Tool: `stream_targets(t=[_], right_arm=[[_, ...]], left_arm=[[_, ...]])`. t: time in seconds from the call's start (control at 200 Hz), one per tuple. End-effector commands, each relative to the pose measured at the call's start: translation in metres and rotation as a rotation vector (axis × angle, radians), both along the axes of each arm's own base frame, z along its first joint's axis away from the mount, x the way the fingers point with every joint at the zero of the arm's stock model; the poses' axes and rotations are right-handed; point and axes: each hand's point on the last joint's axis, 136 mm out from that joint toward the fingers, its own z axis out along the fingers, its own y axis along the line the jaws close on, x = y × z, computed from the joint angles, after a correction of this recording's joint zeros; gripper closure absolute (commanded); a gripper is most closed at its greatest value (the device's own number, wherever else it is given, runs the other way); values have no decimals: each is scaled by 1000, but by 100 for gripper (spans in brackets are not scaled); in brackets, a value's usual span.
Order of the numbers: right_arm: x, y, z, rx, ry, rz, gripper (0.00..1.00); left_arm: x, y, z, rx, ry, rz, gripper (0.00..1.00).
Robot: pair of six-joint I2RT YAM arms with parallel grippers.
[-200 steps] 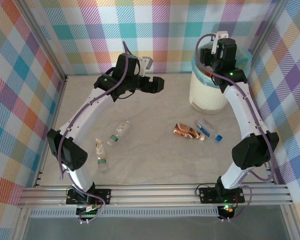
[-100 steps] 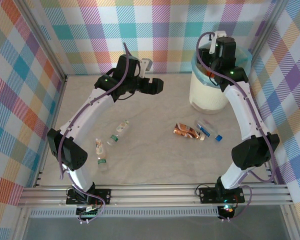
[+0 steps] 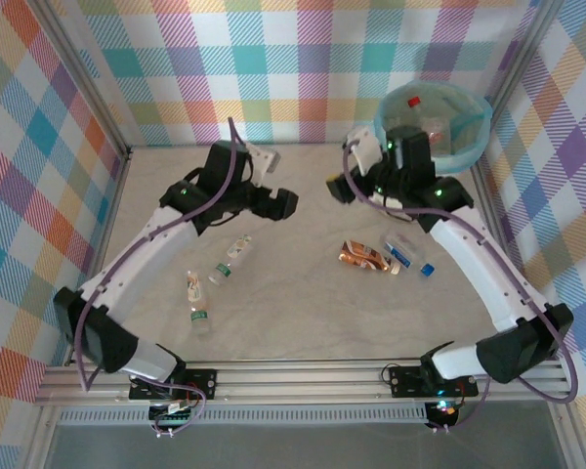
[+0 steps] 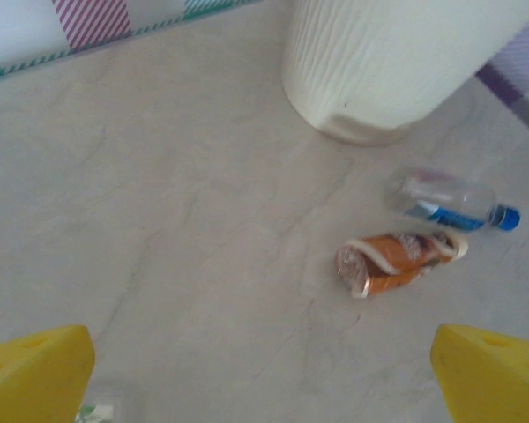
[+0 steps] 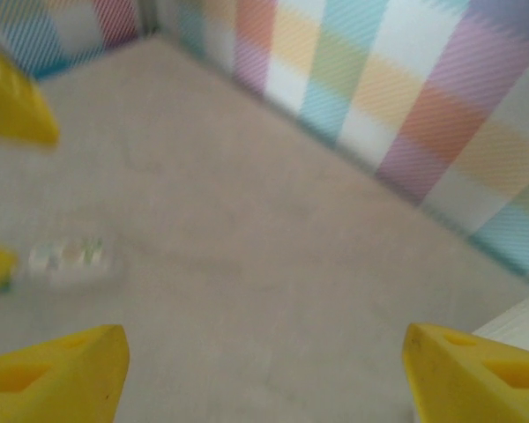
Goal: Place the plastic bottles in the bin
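Both spread, left gripper (image 3: 286, 203), right gripper (image 3: 335, 186), bare tabletop (image 3: 311, 230) between, bin (image 3: 478, 135) far-right corner

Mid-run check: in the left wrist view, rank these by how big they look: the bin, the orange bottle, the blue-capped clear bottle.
1. The bin, largest by far, even though the frame's top edge cuts it off.
2 and 3. The orange bottle and the blue-capped clear bottle look about alike, so I won't rank them.

Plastic bottles (image 3: 363, 257) lie scattered near the upright teal-lined bin (image 3: 475, 135).
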Motion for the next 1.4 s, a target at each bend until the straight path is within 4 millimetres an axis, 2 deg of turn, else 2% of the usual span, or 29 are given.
stream_targets(t=[0.0,0.095,0.22,0.33,0.475,0.615,0.795,1.04,1.23,1.395], right_arm=[[-37,5,-53,-101,70,164,17],[-55,-4,-98,-186,124,217,13],[-63,-21,-152,-333,214,227,10],[-56,-35,-183,-445,279,183,10],[-44,-41,-209,-520,330,154,8],[-37,-38,-229,-547,379,167,7],[-23,-35,-249,-591,418,162,8],[-16,-35,-275,-649,476,182,12],[-11,-31,-277,-638,484,183,21],[-10,-27,-262,-618,469,188,32]], left_arm=[[-19,4,-2,39,-128,-112,1],[-45,4,-18,49,-186,-236,0],[-72,3,-32,67,-250,-378,0],[-85,5,-42,98,-249,-449,0],[-103,5,-62,139,-211,-565,0],[-110,5,-71,143,-191,-599,0],[-105,7,-74,164,-201,-575,0],[-103,11,-77,191,-199,-565,0],[-101,12,-77,202,-202,-560,1],[-97,11,-73,198,-203,-543,2]])
